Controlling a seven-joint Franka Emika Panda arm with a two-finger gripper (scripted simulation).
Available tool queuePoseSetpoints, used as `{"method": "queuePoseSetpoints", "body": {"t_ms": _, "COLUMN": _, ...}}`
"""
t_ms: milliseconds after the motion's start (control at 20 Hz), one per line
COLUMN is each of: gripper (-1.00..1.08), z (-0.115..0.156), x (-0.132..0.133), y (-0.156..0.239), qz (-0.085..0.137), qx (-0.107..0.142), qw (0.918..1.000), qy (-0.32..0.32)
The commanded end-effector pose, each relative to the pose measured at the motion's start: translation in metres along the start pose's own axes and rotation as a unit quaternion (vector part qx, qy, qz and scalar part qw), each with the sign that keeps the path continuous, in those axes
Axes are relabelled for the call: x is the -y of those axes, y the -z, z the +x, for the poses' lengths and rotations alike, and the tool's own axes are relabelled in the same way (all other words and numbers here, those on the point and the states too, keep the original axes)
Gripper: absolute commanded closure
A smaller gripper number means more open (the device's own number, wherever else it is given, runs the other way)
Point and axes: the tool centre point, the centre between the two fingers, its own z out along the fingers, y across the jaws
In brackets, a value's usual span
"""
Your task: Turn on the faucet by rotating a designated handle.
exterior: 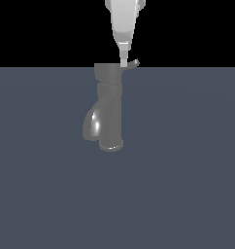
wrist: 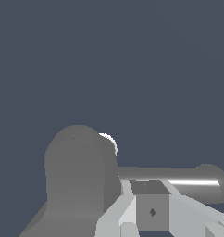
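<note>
At the top edge of the faucet, in the exterior view, the gripper comes down from above with its pale tip right at the cap's rim, on the exterior view's right side of the cap. The handle sticks out sideways from that cap toward the exterior view's right, tip slightly upturned, so it lies just beside the fingertip, touching or nearly so; contact can't be confirmed. Handle's long axis is roughly horizontal, radial from the faucet's upright axis, so a turn likely needs a sideways push against the lever, swept around the cap. Faucet stands upright on the flat grey floor, glossy spout curving toward the exterior view's left, away from the handle. The wrist view adds the close-up: the handle runs as a bright bar out from the cap, with a finger of the gripper right against or in front of it. Neither view shows both fingertips clearly, so whether the fingers are apart or closed can't be told; nothing is visibly clamped.
</note>
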Motion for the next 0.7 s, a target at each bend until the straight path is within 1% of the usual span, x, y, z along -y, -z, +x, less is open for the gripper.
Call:
{"method": "queuePoseSetpoints", "body": {"t_ms": 0, "gripper": 1.08, "z": 0.010, "x": 0.021, "y": 0.000, "qz": 0.014, "qx": 0.001, "qw": 0.9999, "qy": -0.008}}
{"method": "queuePoseSetpoints", "body": {"t_ms": 650, "gripper": 1.08, "z": 0.038, "x": 0.051, "y": 0.001, "qz": 0.016, "qx": 0.000, "qw": 0.9996, "qy": -0.025}}
